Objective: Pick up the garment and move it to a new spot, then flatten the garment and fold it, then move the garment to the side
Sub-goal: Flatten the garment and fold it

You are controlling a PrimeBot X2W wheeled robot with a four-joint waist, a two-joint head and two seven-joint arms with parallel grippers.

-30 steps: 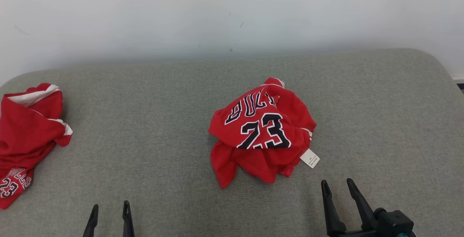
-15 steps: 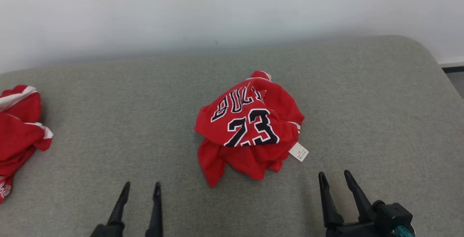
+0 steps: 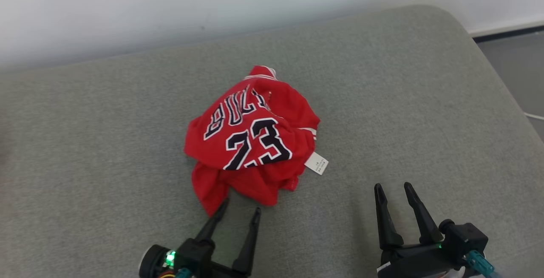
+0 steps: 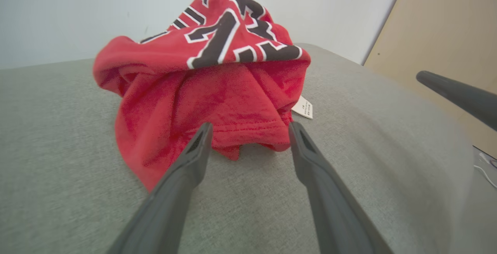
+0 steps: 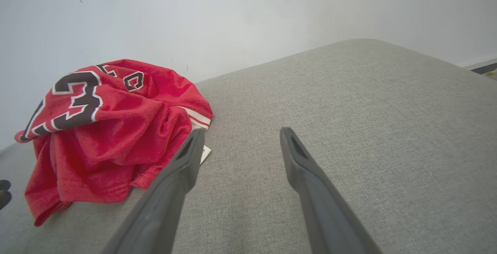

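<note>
The garment (image 3: 250, 142) is a red jersey with a black "23", crumpled in a heap on the grey cushion (image 3: 403, 99). A white tag (image 3: 316, 163) sticks out at its right. My left gripper (image 3: 240, 205) is open, its tips right at the heap's near hem; the left wrist view shows the garment (image 4: 205, 91) just past the left gripper (image 4: 250, 127). My right gripper (image 3: 393, 186) stands open over bare cushion, to the right of the heap. In the right wrist view the garment (image 5: 108, 129) lies left of the right gripper (image 5: 240, 133).
A pale wall (image 3: 170, 1) runs behind the cushion. The cushion's rounded right edge drops to a grey floor (image 3: 514, 61) with a dark baseboard. A tan panel (image 4: 446, 32) stands at the right in the left wrist view.
The head camera has swung right, so the second red garment at the left has left the picture. My left gripper has come forward to the heap's near hem.
</note>
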